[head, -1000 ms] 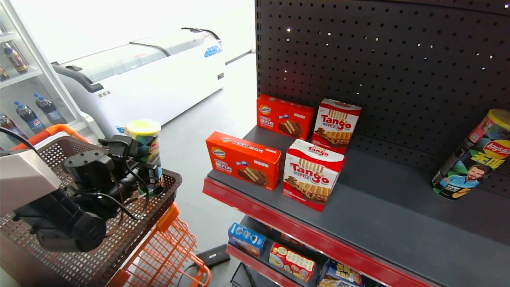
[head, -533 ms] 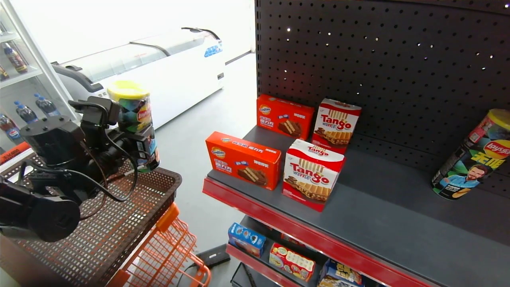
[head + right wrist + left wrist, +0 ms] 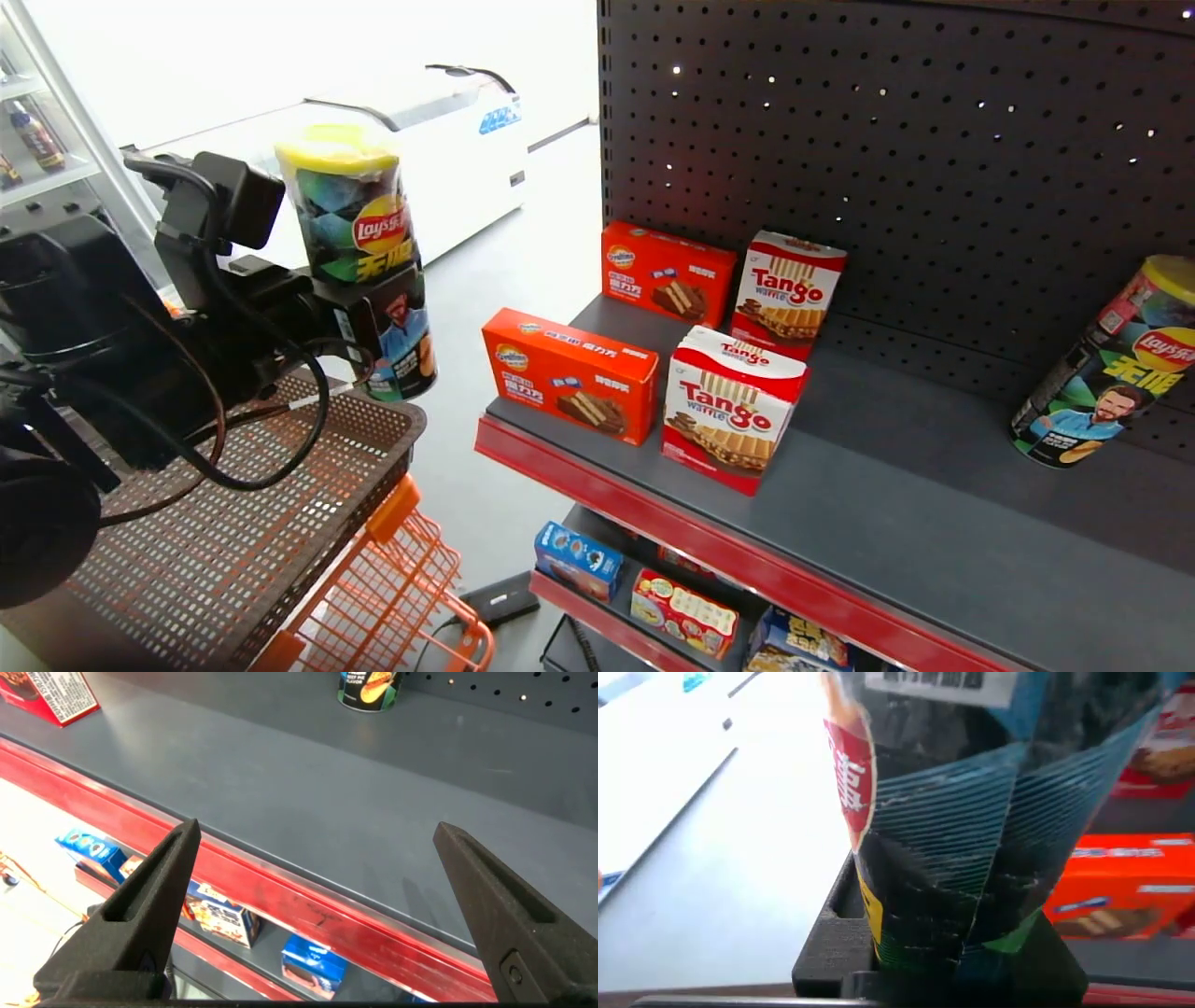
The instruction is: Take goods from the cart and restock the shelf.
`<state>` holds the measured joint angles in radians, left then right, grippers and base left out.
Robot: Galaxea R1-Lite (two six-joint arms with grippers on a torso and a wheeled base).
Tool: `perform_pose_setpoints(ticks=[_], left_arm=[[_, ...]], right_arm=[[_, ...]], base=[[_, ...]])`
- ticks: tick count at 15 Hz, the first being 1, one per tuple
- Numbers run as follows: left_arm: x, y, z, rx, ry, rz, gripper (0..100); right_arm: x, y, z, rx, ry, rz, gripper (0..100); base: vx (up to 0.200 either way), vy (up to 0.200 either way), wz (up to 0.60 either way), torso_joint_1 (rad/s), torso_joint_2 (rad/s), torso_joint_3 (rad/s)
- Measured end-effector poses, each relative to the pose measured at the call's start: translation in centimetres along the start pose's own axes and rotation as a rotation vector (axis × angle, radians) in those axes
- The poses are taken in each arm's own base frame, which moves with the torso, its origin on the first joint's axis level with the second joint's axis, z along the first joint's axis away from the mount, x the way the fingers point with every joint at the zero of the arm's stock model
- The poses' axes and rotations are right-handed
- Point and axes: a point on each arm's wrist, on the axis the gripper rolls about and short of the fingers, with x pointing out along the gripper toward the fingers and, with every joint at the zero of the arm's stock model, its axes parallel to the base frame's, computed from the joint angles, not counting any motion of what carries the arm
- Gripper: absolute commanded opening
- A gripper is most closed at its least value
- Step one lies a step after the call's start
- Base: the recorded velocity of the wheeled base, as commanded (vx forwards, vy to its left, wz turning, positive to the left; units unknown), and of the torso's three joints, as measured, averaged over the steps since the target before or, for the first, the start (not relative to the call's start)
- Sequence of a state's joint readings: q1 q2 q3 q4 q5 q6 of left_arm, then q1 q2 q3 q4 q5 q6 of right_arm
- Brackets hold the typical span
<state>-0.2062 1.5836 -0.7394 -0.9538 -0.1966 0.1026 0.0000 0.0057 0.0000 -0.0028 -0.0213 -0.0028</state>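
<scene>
A brown mesh cart basket (image 3: 280,523) sits nearest, on an orange frame. Above its far corner, the left gripper (image 3: 378,322) is clamped around the lower half of a tall chips can (image 3: 359,233) with a yellow lid and a blue-green patterned wrap, held roughly upright. The right gripper (image 3: 318,831) hangs empty, fingers spread wide, over the red front edge of the grey shelf (image 3: 887,523). At the shelf's far right, a matching can (image 3: 1106,364) stands in front of the pegboard (image 3: 840,140).

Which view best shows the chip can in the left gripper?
Head view: the whole chip can, held in the left gripper. Left wrist view shows part close up; right wrist view faces the shelf.
</scene>
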Motion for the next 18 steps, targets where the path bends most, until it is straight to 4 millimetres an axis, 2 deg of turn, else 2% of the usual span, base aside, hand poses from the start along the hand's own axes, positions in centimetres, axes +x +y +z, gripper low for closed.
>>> perform_pose_setpoints(ticks=[3, 6, 12, 16, 18], left_arm=[[-0.4, -3.0, 0.9, -0.054, -0.023, -0.111, 0], [-0.9, -5.1, 1.4, -0.097, -0.033, -0.187, 0], [-2.6, -6.1, 2.1, -0.116, -0.007, -0.286, 0], [-5.8, -6.8, 2.3, -0.141, 0.158, -0.402, 0], [-6.8, -6.8, 3.1, -0.140, 0.129, -0.431, 0]], right_arm=[[0.0, 0.0, 0.0, 0.000, 0.000, 0.000, 100], [0.0, 0.0, 0.0, 0.000, 0.000, 0.000, 100], [0.0, 0.0, 0.0, 0.000, 0.000, 0.000, 100], [0.0, 0.0, 0.0, 0.000, 0.000, 0.000, 100], [0.0, 0.0, 0.0, 0.000, 0.000, 0.000, 100]], base=[[0.000, 0.000, 0.00, 0.000, 0.00, 0.000], [0.000, 0.000, 0.00, 0.000, 0.00, 0.000], [0.000, 0.000, 0.00, 0.000, 0.00, 0.000], [0.000, 0.000, 0.00, 0.000, 0.00, 0.000], [0.000, 0.000, 0.00, 0.000, 0.00, 0.000]])
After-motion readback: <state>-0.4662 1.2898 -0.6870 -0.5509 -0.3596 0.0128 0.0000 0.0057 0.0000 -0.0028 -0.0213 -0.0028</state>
